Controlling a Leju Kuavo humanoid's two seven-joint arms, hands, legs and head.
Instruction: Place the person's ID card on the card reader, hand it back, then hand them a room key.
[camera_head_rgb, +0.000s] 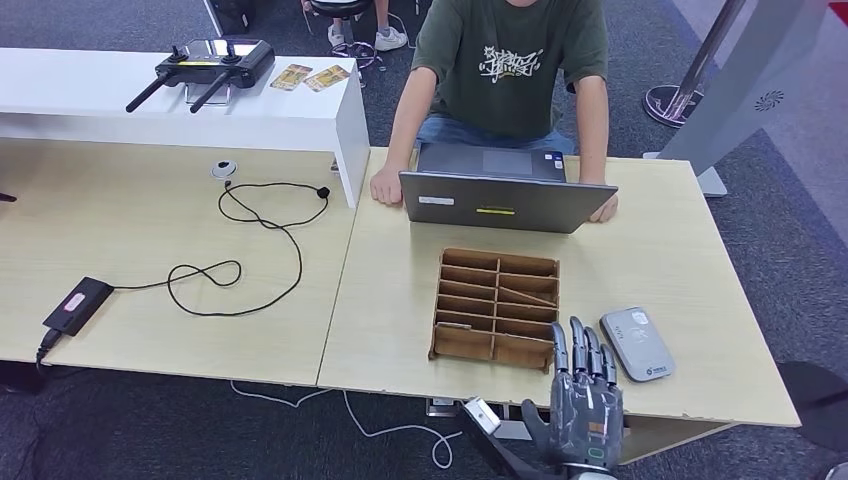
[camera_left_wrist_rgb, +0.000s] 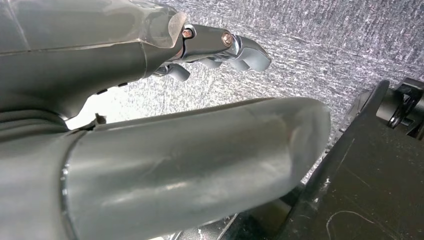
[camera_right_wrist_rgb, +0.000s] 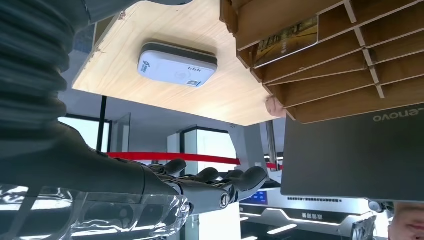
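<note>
- Far left, a white shelf (camera_head_rgb: 180, 105) sits on the left table (camera_head_rgb: 150, 320), carrying a black controller (camera_head_rgb: 205, 65) and two cards (camera_head_rgb: 310, 77) close to the shelf's right end.
- In front of the shelf a black cable (camera_head_rgb: 262, 235) loops over the bare wood, running to a black box (camera_head_rgb: 76, 305) near the left table's near edge; most of that tabletop is open.
- The left hand (camera_left_wrist_rgb: 150, 150) hangs over grey carpet in its wrist view, fingers (camera_left_wrist_rgb: 240, 50) bent slightly, nothing in them.
- The two tables meet at a seam; the right table (camera_head_rgb: 680, 260) holds the rest.
- A person (camera_head_rgb: 510, 70) sits at the far side, hands resting either side of a grey laptop (camera_head_rgb: 505, 200) at the far edge.
- Just near of the laptop stands a wooden rack (camera_head_rgb: 495, 305) with slotted rows, reaching close to the near edge. The right wrist view shows a card (camera_right_wrist_rgb: 287, 41) tucked in one slot; I cannot tell whether it is the ID or a key.
- The right hand (camera_head_rgb: 585, 400) is raised at the near edge, fingers straight and side by side, empty, tips over the rack's near right corner.
- Just right of it lies the card reader (camera_head_rgb: 637, 343), flat, nothing on top, close to the near edge.
- Right of the reader the wood is bare to the table's right edge.
</note>
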